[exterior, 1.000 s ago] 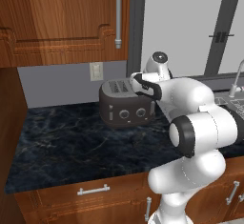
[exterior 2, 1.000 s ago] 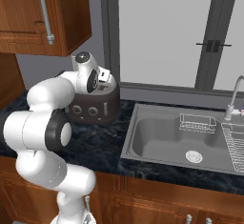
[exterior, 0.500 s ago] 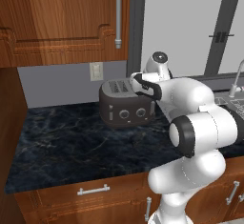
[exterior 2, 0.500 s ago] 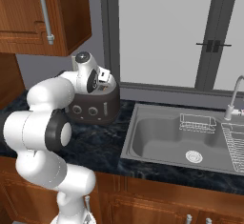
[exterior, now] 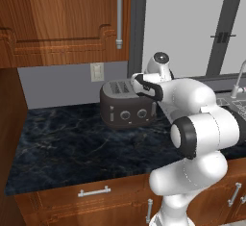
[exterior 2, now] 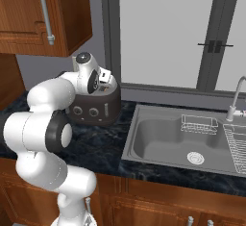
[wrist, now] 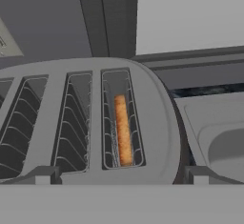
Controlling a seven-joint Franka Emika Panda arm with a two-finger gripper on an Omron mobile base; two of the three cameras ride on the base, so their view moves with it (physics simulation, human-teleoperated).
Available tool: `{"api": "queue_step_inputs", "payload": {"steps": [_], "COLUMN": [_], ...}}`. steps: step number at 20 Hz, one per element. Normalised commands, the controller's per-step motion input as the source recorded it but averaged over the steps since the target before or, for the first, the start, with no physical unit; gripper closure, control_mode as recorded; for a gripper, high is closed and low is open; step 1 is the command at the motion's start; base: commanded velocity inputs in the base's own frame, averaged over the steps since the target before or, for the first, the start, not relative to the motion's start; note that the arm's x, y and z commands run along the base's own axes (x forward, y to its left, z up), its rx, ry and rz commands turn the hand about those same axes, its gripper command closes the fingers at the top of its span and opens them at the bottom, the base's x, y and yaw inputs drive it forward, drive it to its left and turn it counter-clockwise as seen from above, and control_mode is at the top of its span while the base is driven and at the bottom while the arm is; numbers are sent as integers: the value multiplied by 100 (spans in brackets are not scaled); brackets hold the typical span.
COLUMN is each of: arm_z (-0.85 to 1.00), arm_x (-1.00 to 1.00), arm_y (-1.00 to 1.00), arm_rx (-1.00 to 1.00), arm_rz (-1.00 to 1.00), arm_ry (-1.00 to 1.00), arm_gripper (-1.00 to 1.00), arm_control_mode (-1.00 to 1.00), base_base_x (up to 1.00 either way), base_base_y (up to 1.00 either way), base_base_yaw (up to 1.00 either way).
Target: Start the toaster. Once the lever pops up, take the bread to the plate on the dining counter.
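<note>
The dark toaster (exterior: 126, 108) (exterior 2: 94, 109) stands at the back of the black marble worktop (exterior: 72, 148), against the wall. In the hand view I look down on the toaster's top (wrist: 157, 123). The bread (wrist: 123, 130) stands on edge, sunk in the rightmost slot. My gripper (wrist: 121, 176) hangs just above the toaster's right end, open, its tips spread wide on either side of that slot and holding nothing. The white hand (exterior: 148, 86) (exterior 2: 98, 81) hovers over the toaster. The plate and the dining counter are out of view.
A steel sink (exterior 2: 178, 143) with a faucet (exterior 2: 234, 100) and a wire rack (exterior 2: 236, 141) lies right of the toaster. Wooden upper cabinets (exterior: 62, 18) hang above the worktop. A wall outlet (exterior: 97, 71) sits behind the toaster, and a window (exterior 2: 163, 32) is at the back.
</note>
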Motion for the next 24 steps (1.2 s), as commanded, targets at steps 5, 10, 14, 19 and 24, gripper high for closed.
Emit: {"api": "queue_step_inputs", "payload": {"steps": [5,10,14,19,24], "arm_z": [0,0,0,0,0], "arm_x": [0,0,0,0,0], "arm_y": [0,0,0,0,0], "arm_rx": [0,0,0,0,0], "arm_rz": [0,0,0,0,0], "arm_ry": [0,0,0,0,0], "arm_gripper": [-100,-100,-100,-100,-100], "arm_control_mode": [-100,-100,-100,-100,-100], "base_base_x": [0,0,0,0,0], "base_base_y": [0,0,0,0,0], "base_base_yaw": [0,0,0,0,0]}}
